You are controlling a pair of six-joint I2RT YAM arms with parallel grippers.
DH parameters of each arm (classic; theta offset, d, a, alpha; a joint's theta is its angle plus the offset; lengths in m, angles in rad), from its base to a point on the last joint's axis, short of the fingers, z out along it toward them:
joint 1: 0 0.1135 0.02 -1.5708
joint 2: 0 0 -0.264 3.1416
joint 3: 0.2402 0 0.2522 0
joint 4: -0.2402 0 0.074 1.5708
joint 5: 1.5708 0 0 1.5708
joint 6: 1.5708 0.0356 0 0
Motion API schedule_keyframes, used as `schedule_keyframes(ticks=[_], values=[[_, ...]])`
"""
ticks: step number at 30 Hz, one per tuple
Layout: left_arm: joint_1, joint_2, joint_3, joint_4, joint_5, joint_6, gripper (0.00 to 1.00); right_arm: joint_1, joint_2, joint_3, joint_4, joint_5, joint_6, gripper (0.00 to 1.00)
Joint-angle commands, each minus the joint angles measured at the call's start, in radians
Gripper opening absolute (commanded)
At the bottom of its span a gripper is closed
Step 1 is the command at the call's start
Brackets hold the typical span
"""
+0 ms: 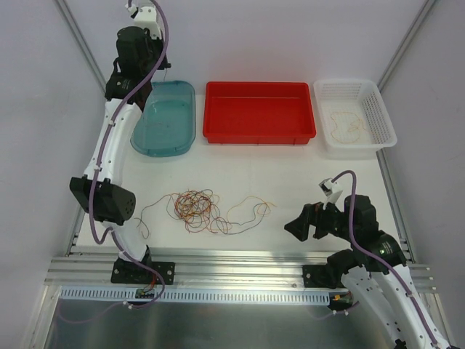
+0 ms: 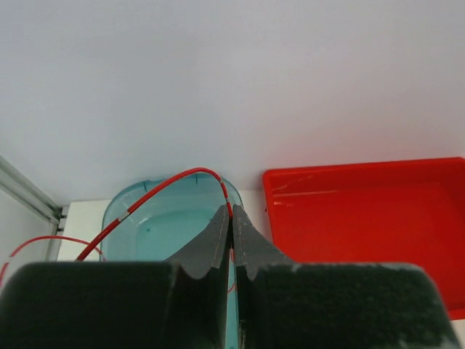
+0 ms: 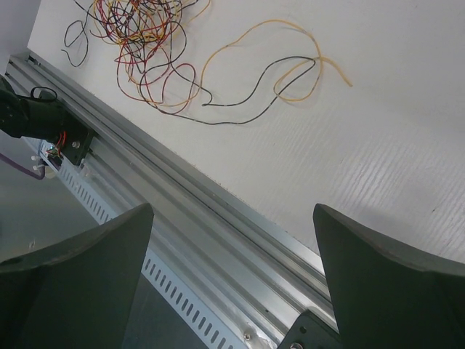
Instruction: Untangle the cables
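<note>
The cables [image 1: 195,207] lie in a tangle of yellow, orange-red and dark brown wires on the white table, left of centre. The tangle also shows in the right wrist view [image 3: 145,29], with loose yellow and dark strands [image 3: 290,73] trailing right. My left gripper [image 2: 232,212] is raised above the teal bin [image 2: 167,233] and shut on a thin red cable [image 2: 167,180] that arcs away to the left. In the top view the left gripper [image 1: 156,73] is at the back left. My right gripper [image 3: 232,207] is open and empty above the table's front rail, right of the tangle [image 1: 301,225].
A teal bin [image 1: 166,120], a red bin [image 1: 259,137] and a white basket [image 1: 385,120] stand in a row at the back. A pale yellow cable [image 1: 347,123] lies in the basket. An aluminium rail [image 1: 232,265] runs along the front edge.
</note>
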Motion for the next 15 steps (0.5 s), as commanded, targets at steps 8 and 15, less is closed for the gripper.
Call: schedule_keyframes(ticks=[8,15], values=[[0.084,0.255,-0.124,0.011,0.072,-0.076,0.00,0.004,0.025,0.003,0.001,-0.024,0.008,0.97],[0.119,0.332,-0.159,-0.016,0.158,-0.135,0.23,0.005,0.048,0.003,0.005,-0.031,0.005,0.97]])
